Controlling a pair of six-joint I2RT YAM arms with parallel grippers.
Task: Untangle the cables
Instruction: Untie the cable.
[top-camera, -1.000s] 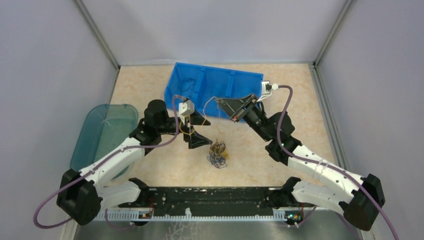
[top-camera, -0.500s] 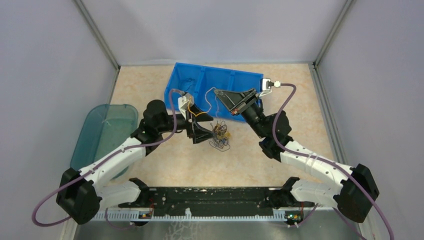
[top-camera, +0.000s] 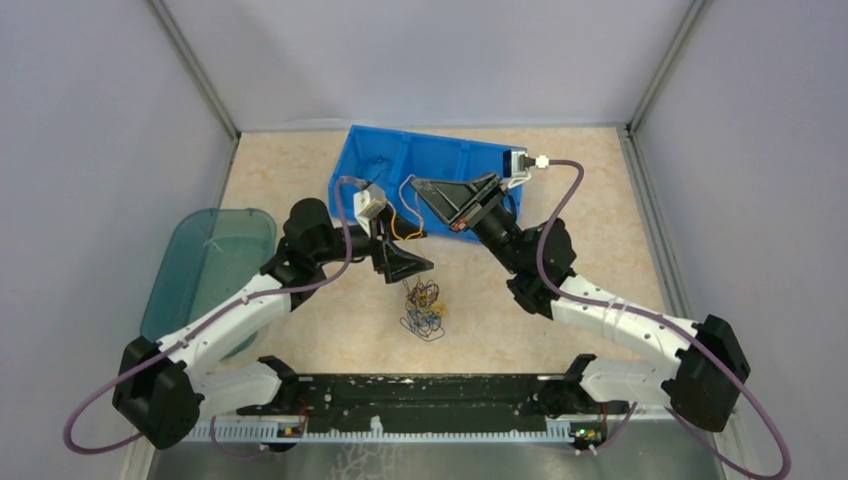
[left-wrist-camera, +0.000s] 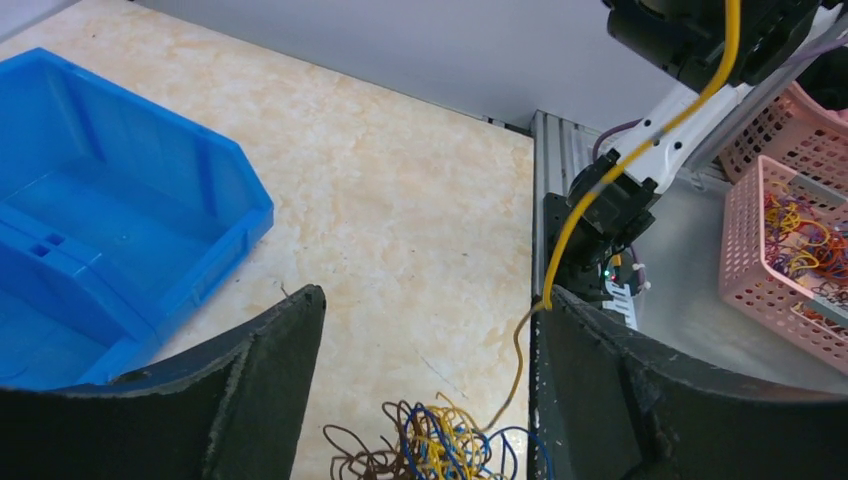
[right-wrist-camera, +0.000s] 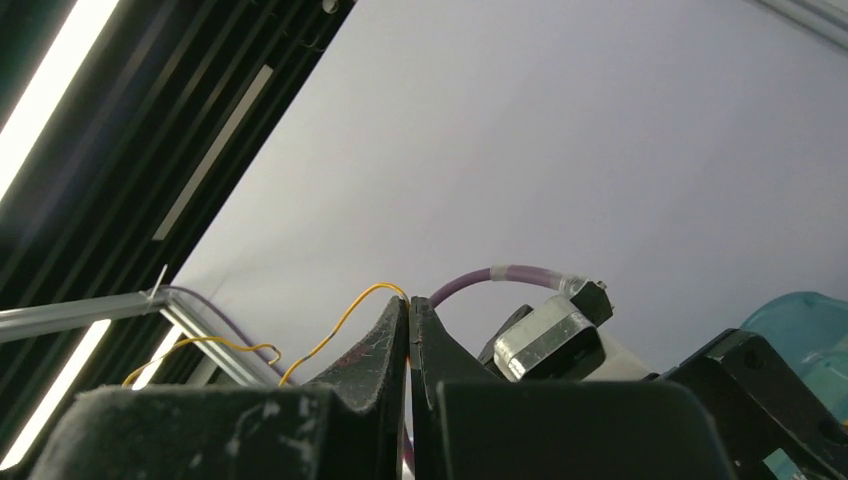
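So, hidden bits: from above, R gripper sits in front of the bin and covers part of its mid + right compartments. Pile is cut off by the bottom edge in the L wrist cam.
Hard to tell: faint dark squiggle in the bin's left compartment, too small to call.
Bin: blue, 3 compartments, at the far side of the table.
Basket: pink basket past the table edge, L wrist cam only, w/ a mess of yellow/red/blue wires inside. Its right side runs out of frame. 2nd pink one behind it, can't see its contents.
Tub: see-thru teal tub on the left, partly under the L arm. Contents: can't tell.
Pile location: tangled black/blue/yellow cables hanging above bare table, between the arms, just on the near side of L gripper.
Yellow wire: climbs out of the pile, brushes the inner edge of one L finger, then goes on up to R gripper.
R gripper state: fingers pressed together, pinching the yellow wire, held up off the table.
L gripper state: fingers spread wide, not clamping anything.
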